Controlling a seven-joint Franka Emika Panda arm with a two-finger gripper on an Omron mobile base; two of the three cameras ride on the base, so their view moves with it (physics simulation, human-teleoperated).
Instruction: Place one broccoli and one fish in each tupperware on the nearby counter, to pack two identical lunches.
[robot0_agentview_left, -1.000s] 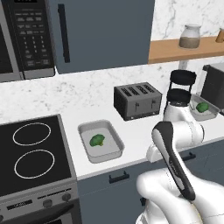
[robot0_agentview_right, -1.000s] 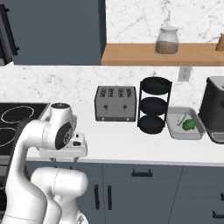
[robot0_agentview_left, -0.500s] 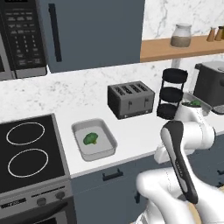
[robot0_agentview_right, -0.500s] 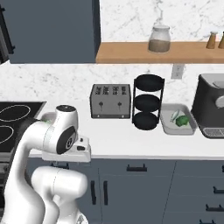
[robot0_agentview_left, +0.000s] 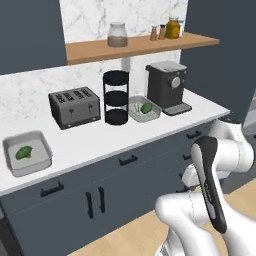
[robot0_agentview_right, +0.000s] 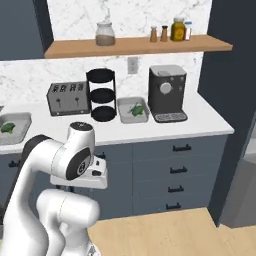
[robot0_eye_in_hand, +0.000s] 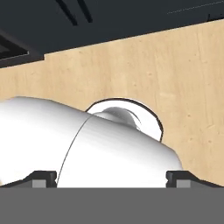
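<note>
Two tupperware trays (robot0_agentview_left: 26, 154) (robot0_agentview_left: 144, 109) each holding broccoli (robot0_agentview_left: 23, 152), fingers (robot0_eye_in_hand: 43, 178) wide apart over floor (robot0_eye_in_hand: 175, 65).

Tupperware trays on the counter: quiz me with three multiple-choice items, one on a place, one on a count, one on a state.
1. The second tupperware sits between:
A. toaster and stove
B. black tiered rack and coffee machine
C. shelf jars

2. Slots in the toaster's top:
A. two
B. four
C. six

3. The first tupperware holds:
A. nothing
B. broccoli and fish
C. broccoli alone

Answers: 1 B, it lies on the counter with the black tiered rack on one side and the coffee machine on the other. 2 B, four slots show. 3 C, one broccoli lies inside and no fish shows.
</note>
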